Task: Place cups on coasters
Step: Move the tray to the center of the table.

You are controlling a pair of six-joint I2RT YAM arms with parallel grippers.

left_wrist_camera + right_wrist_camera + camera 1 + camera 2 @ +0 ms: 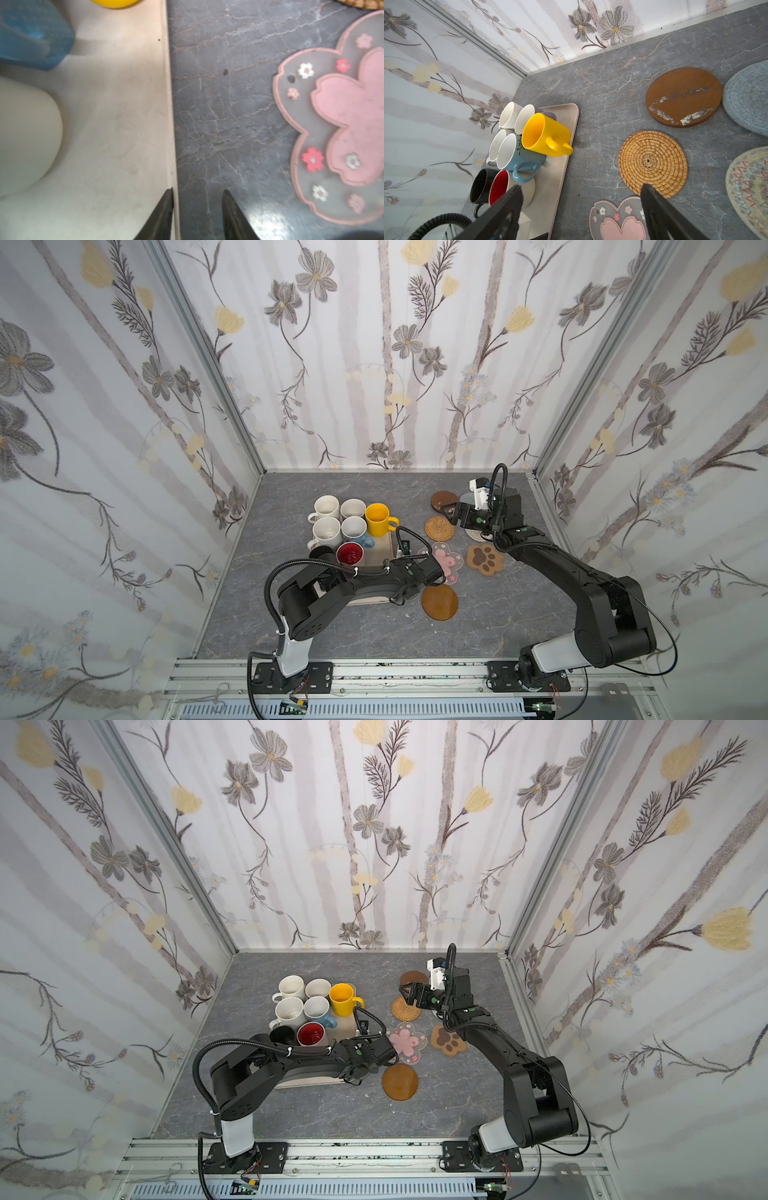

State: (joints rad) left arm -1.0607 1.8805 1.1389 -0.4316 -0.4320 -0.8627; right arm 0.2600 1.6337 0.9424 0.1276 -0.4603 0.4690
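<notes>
Grey marbled tabletop (353,635) carries a beige tray (558,166); 7 coasters (439,601) lie beside it.

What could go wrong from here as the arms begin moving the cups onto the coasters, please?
The left gripper is open astride the rim of the tray; closing or swinging there could drag the tray and everything on it. The cups stand packed together, the yellow mug right beside the blue-patterned mug, so lifting one may knock a neighbour over. The flower coaster and paw coaster lie close, so cups set there might bump.
</notes>
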